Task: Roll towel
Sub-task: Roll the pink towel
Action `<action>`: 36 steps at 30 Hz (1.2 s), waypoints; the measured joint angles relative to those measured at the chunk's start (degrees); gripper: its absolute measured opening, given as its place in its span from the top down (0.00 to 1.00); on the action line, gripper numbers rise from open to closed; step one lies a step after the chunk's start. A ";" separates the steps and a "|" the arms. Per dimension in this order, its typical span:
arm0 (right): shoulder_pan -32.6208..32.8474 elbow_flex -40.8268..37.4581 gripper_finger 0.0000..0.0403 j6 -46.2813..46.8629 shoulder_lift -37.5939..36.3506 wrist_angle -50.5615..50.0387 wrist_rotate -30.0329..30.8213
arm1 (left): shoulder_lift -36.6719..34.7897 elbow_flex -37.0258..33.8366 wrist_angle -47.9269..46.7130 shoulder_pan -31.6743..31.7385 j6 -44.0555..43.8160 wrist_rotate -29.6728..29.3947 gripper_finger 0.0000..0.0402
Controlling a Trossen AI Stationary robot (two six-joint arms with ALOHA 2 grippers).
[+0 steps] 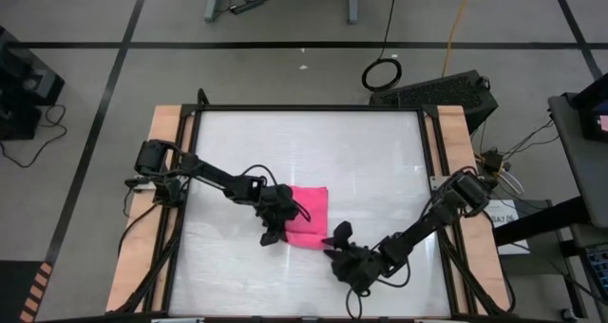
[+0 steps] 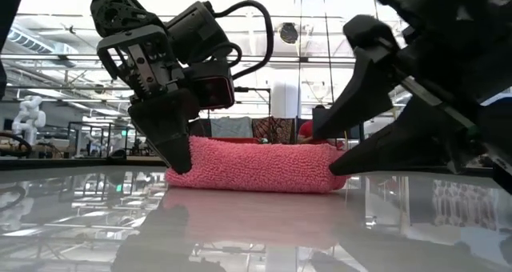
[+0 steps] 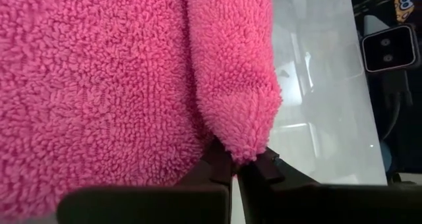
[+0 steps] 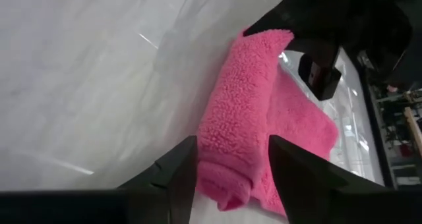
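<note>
Both claws are down at the pink towel [image 1: 309, 214], which lies on the white table [image 1: 380, 161], a little toward the near edge and left of the middle.

One edge of the towel is rolled up into a thick soft tube. The flat part of the towel lies behind the roll, toward the far side of the table. In the high view the roll runs slanted, from the left claw down toward the right claw. In the low view it looks like a long pink log lying flat across the table.

At one end of the roll is the left claw [image 3: 235, 166]. Its fingers are clenched tight, pinching the corner of the roll. At the other end is the right claw [image 4: 231, 168]. Its fingers are spread apart with the end of the roll between them, and they do not squeeze it.

Past the towel, the far half of the table is bare and shiny, so that side has lots of room. The near edge is close behind the right claw. Wooden strips [image 1: 166, 133] run along the left and right sides of the table.
</note>
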 joint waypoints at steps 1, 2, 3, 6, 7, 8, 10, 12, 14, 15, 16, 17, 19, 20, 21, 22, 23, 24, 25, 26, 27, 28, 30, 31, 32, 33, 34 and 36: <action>-0.29 0.02 0.58 0.04 0.04 0.07 -0.59 | -0.03 0.00 0.02 0.04 0.12 0.01 0.97; -0.62 0.03 0.59 0.17 0.05 0.07 -1.41 | -0.05 0.01 0.01 0.04 0.26 0.03 0.97; -0.97 0.03 0.61 0.47 0.07 0.00 -2.48 | -0.05 0.02 0.02 0.03 0.46 0.07 0.97; -2.07 0.03 0.67 2.32 0.13 -0.53 -5.17 | -0.05 0.02 0.15 0.02 0.79 0.23 0.97; -2.38 0.01 0.69 3.46 0.13 -0.93 -5.45 | -0.05 0.04 0.15 0.00 1.37 0.25 0.97; -2.72 -0.01 0.70 4.79 0.15 -1.36 -5.65 | -0.05 0.04 0.15 -0.02 1.53 0.25 0.97; -3.35 -0.05 0.74 8.19 0.19 -2.23 -5.99 | -0.05 0.04 0.15 0.00 1.60 0.33 0.97; -4.28 -0.08 0.78 11.65 0.25 -2.80 -7.79 | -0.05 0.07 0.12 0.00 2.11 0.46 0.97; -5.34 -0.10 0.83 15.04 0.26 -2.86 -10.11 | -0.05 0.07 0.04 -0.05 3.23 0.49 0.97; -5.69 -0.10 0.85 16.32 0.26 -2.84 -10.82 | -0.05 0.07 0.01 -0.22 3.92 0.49 0.96; -6.01 -0.10 0.88 17.51 0.26 -2.74 -11.48 | -0.05 0.07 -0.02 -0.46 4.89 0.49 0.95; -6.36 -0.10 0.90 18.55 0.26 -2.51 -12.36 | -0.05 0.07 -0.04 -0.78 5.85 0.44 0.93; -6.90 -0.08 0.96 20.40 0.34 -1.88 -13.42 | -0.05 0.07 -0.22 -1.83 7.31 0.04 0.87; -7.20 -0.06 0.98 21.08 0.33 -1.62 -14.11 | -0.07 0.07 -0.48 -2.44 7.93 -0.84 0.83; -7.48 -0.08 0.98 21.73 0.13 -1.56 -15.15 | -0.08 0.07 -0.93 -3.08 8.54 -2.22 0.79; -7.81 -0.08 0.99 22.52 -0.09 -1.55 -16.27 | -0.15 0.14 -1.55 -3.75 9.21 -3.63 0.74; -8.12 -0.08 0.98 23.35 -0.34 -1.56 -17.30 | -0.38 0.27 -2.28 -4.29 9.77 -5.10 0.70; -8.46 -0.08 0.98 24.04 -0.70 -1.72 -18.46 | -0.89 0.33 -3.24 -4.86 10.53 -6.98 0.65; -8.85 -0.10 0.97 24.64 -1.10 -1.83 -20.04 | -1.39 0.33 -4.44 -5.40 11.19 -8.94 0.61; -9.31 -0.12 0.97 25.16 -1.62 -1.93 -22.01 | -1.75 0.35 -5.35 -5.82 11.93 -10.62 0.57; -9.83 -0.12 0.98 25.65 -2.08 -1.95 -23.92 | -2.37 0.35 -6.14 -6.21 12.53 -12.39 0.53; -10.30 -0.12 0.98 26.09 -2.50 -1.93 -25.78 | -3.35 0.34 -7.54 -6.62 13.10 -14.94 0.51; -11.52 -0.17 0.99 27.83 -3.45 -2.05 -30.75 | -5.62 0.17 -10.35 -7.51 14.42 -20.62 0.47; -12.13 -0.17 0.99 28.99 -3.81 -2.11 -33.23 | -6.75 0.15 -11.51 -8.07 15.37 -23.68 0.47; -12.83 -0.19 0.99 30.28 -4.15 -2.21 -35.72 | -8.19 0.11 -12.76 -8.63 16.32 -26.34 0.46; -13.49 -0.19 0.99 31.45 -4.28 -2.17 -38.15 | -9.80 0.11 -14.00 -9.30 17.37 -29.37 0.46; -14.10 -0.19 0.99 32.73 -4.35 -2.09 -40.12 | -11.21 0.11 -14.89 -10.04 18.38 -31.89 0.46; -15.14 -0.19 0.99 34.29 -4.39 -1.87 -43.61 | -13.44 0.16 -15.92 -11.85 20.48 -36.49 0.46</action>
